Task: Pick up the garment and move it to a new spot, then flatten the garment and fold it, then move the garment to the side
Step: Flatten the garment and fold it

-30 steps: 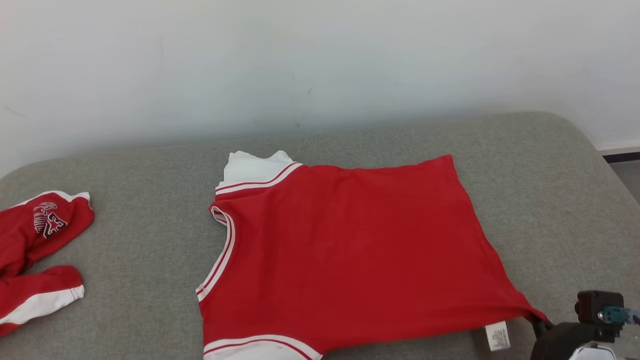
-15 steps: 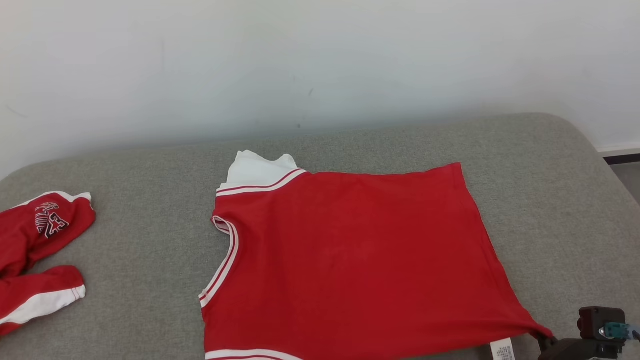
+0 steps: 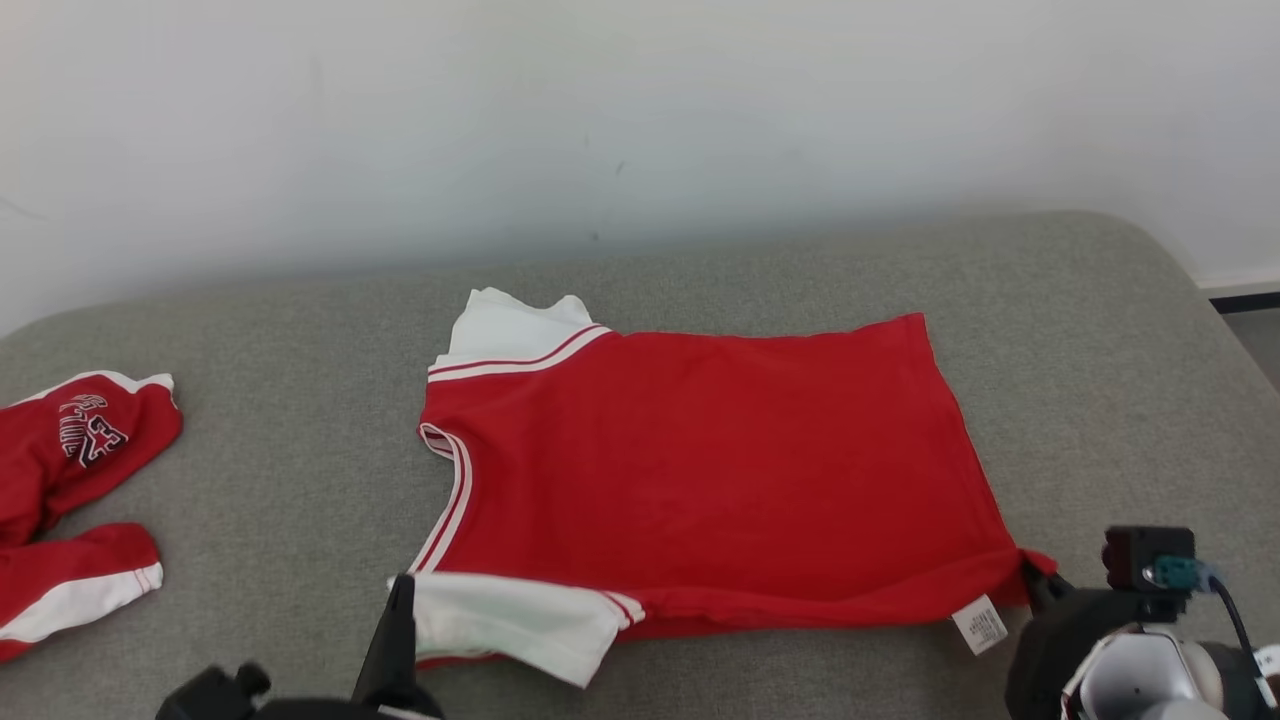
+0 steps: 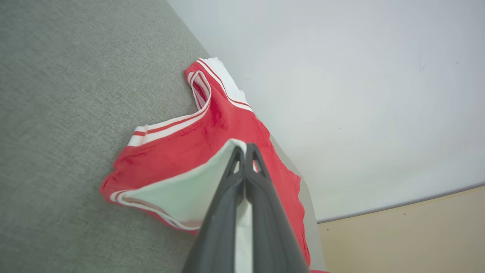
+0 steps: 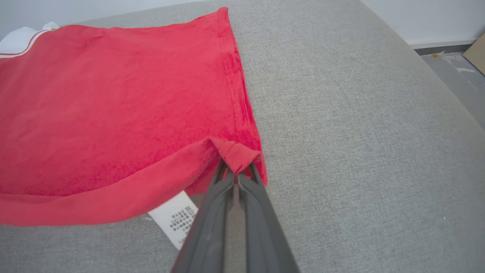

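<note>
The left hand (image 3: pixel 402 590) pinches the white sleeve (image 3: pixel 500 620) of the soft red shirt with striped edges (image 3: pixel 700 470). The right hand (image 3: pixel 1032 572) pinches its red bottom corner (image 5: pixel 237 153). The shirt lies spread in the middle of the fuzzy grey bed (image 3: pixel 1100 380). A crumpled red-and-white cloth (image 3: pixel 70 470) sits far left.

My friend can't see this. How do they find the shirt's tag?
Find the red shirt on the grey cushion. Follow its near edge to the right gripper. The tag pokes out there: a tiny printed white slip, unlike the plain white sleeves.
</note>
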